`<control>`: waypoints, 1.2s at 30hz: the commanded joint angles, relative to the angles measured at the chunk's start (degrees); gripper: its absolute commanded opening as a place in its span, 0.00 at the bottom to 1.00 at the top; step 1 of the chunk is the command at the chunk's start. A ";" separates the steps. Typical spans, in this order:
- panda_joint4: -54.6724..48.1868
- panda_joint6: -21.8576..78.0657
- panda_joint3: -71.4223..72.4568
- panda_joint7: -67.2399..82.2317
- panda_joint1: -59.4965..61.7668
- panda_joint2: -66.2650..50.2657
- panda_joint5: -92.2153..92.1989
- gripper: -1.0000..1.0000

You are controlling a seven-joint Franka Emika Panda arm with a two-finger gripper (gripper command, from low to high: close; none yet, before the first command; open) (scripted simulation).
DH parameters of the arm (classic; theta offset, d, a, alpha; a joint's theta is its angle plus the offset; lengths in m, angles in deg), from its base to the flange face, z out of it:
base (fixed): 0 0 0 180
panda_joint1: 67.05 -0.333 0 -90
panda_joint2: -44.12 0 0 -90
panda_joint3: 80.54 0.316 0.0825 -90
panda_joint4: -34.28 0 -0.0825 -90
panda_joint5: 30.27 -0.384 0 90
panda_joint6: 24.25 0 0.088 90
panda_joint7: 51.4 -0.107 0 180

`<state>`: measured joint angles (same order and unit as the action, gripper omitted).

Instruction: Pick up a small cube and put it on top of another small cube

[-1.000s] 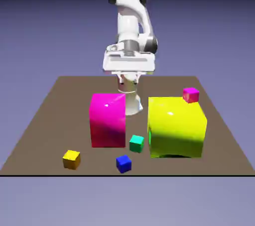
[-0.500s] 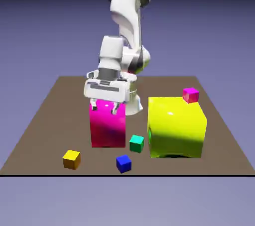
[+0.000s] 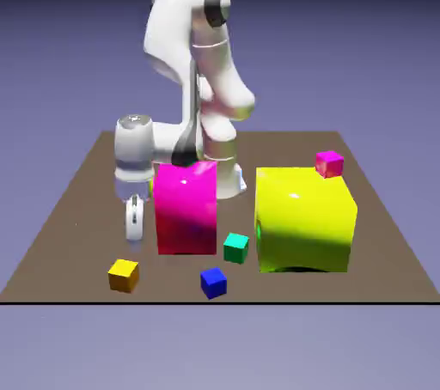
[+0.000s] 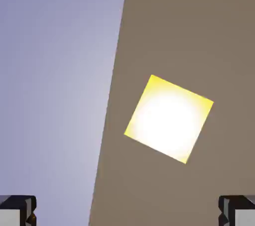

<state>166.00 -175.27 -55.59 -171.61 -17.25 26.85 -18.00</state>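
Note:
The small cube (image 3: 124, 275), tiny and yellow-orange, lies near the table's front edge at the exterior view's left. My gripper (image 3: 134, 230) hangs pointing down, above and a little behind it, close beside the big magenta cube's left face. In the hand view the small cube (image 4: 169, 118) shows bright yellow and tilted, right of the middle, ahead of my gripper (image 4: 127, 213). The two fingertips (image 4: 18, 211) stand far apart at the bottom corners with nothing between them, so the gripper is open. Other small cubes are green (image 3: 235, 247), blue (image 3: 213, 282) and magenta (image 3: 329, 163).
A big magenta cube (image 3: 186, 208) and a huge glossy yellow cube (image 3: 305, 218) stand mid-table; the green cube sits between them and the small magenta one is at the yellow block's far top corner. The table's edge (image 4: 108, 120) runs close to the small cube.
The arm has swung from above the big magenta cube toward the exterior view's left and dropped beside it. The jaws widened early in that second.

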 commanded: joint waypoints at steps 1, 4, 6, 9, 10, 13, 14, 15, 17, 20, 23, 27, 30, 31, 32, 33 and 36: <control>-0.94 0.74 0.80 -2.50 1.62 -1.60 0.39 0.50; -3.76 2.95 3.20 -9.97 6.47 -6.40 1.57 0.50; -4.50 3.54 3.84 -11.96 7.76 -7.68 1.89 0.50; -5.88 -1.32 -0.39 -14.52 4.16 -13.90 5.65 0.50; -6.34 -2.94 -1.80 -15.38 2.95 -15.98 6.90 0.50; -6.56 -3.73 -2.49 -15.80 2.37 -16.99 7.51 0.00; -6.10 -2.11 -1.08 -14.94 3.57 -14.92 6.26 0.00; -5.64 -0.49 0.33 -14.09 4.77 -12.84 5.01 0.00; -4.73 2.75 3.15 -12.38 7.18 -8.69 2.50 0.00; -2.82 4.22 1.93 -7.49 7.68 -2.69 -3.00 0.00; 0.29 5.04 1.39 -2.50 5.88 3.54 -9.64 0.00; 5.15 6.13 2.23 3.59 2.04 11.64 -18.76 0.00; 10.44 6.96 6.40 6.86 -4.15 17.26 -26.23 0.00; 12.20 7.23 7.79 7.95 -6.22 19.14 -28.72 0.00; 14.01 7.47 9.24 8.97 -8.26 21.03 -31.22 0.00; 15.98 7.61 10.83 9.79 -10.25 23.00 -33.71 0.00; 21.99 6.58 15.82 9.12 -13.42 28.21 -39.09 0.00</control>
<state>187.99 -168.74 -39.77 -162.46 -30.67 55.05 -57.13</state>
